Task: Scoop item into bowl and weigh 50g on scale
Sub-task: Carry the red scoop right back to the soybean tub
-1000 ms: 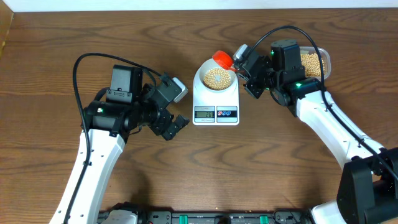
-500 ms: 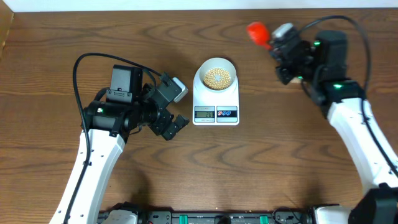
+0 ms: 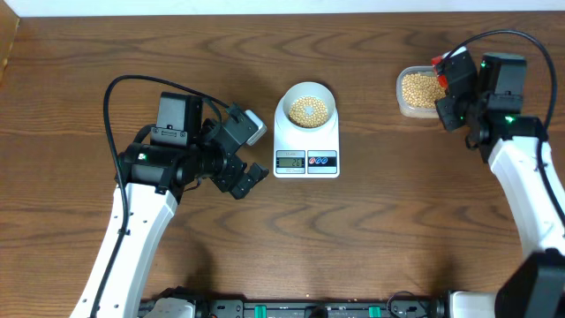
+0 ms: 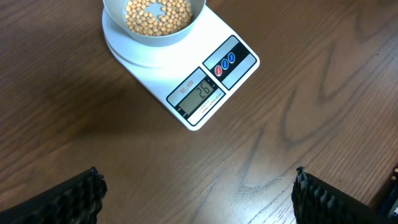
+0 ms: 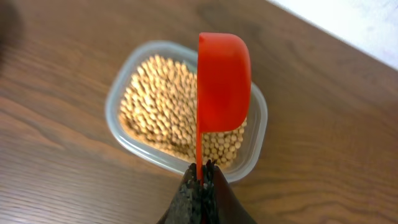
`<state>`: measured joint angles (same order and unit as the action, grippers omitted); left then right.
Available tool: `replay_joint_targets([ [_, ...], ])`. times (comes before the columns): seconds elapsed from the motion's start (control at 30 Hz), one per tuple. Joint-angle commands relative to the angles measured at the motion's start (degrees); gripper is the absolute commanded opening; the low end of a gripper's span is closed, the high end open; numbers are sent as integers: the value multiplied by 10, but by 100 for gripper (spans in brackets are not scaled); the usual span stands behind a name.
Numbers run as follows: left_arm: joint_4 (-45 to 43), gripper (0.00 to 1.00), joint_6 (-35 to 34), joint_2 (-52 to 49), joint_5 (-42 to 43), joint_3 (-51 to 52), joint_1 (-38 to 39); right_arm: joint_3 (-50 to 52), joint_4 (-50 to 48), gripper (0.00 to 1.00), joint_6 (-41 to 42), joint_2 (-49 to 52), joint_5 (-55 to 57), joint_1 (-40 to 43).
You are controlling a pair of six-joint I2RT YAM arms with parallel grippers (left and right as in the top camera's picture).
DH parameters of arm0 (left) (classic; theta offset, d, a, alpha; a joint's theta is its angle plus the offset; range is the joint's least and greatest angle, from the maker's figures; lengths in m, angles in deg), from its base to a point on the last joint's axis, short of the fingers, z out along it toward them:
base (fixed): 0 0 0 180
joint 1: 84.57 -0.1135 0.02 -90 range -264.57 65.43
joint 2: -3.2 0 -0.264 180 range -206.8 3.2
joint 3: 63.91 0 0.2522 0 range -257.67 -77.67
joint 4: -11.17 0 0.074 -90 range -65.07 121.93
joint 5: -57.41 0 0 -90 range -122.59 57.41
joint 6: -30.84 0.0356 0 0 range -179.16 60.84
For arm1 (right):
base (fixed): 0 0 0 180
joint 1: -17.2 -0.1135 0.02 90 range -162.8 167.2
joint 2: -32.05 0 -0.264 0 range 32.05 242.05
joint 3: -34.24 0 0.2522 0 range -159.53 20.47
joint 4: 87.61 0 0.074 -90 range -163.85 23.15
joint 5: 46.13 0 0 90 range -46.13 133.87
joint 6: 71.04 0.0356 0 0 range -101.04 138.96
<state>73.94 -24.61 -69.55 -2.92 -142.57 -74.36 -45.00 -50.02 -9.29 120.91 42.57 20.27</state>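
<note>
A small white digital kitchen scale is sitting near the middle of the brown wooden table, and a small round pale blue-white bowl is resting on its platform. Small round tan-yellow beans are lying in a shallow layer across the bottom of the bowl, well below the rim. In the left wrist view the scale is lying at an angle, its little grey screen is showing 26, and the coloured buttons are sitting just beside the screen on the front edge. The left gripper is hovering above bare wood to the left of the scale, apart from it, with its two black fingers spread wide and holding nothing. Well to the right of the scale, near the far edge of the table, a clear rounded-rectangular plastic tub is holding many more of the beans. The right gripper is hanging over the right side of the tub, its fingers pressed together on the thin handle of a red plastic measuring scoop. The scoop is turned on its side over the tub's beans; whether it is touching them cannot be told.
</note>
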Motion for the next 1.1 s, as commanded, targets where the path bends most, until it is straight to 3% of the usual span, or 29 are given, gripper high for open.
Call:
replay_joint_targets([
  [0.0, 0, 98, 4, 5, -2, -22, -2, -1, 2, 1, -26, 36, 49, -2],
  [0.33, 0, 98, 4, 5, -2, -22, -2, -1, 2, 1, -95, 64, 164, -21],
  [0.57, 0, 98, 4, 5, -2, -22, -2, -1, 1, 1, -99, 119, 168, -35],
  [0.83, 0, 98, 4, 5, -2, -22, -2, -1, 17, 1, 28, 117, -34, -49],
  [1.07, 0, 98, 4, 5, -2, -22, -2, -1, 28, 1, 121, 117, -54, -47],
])
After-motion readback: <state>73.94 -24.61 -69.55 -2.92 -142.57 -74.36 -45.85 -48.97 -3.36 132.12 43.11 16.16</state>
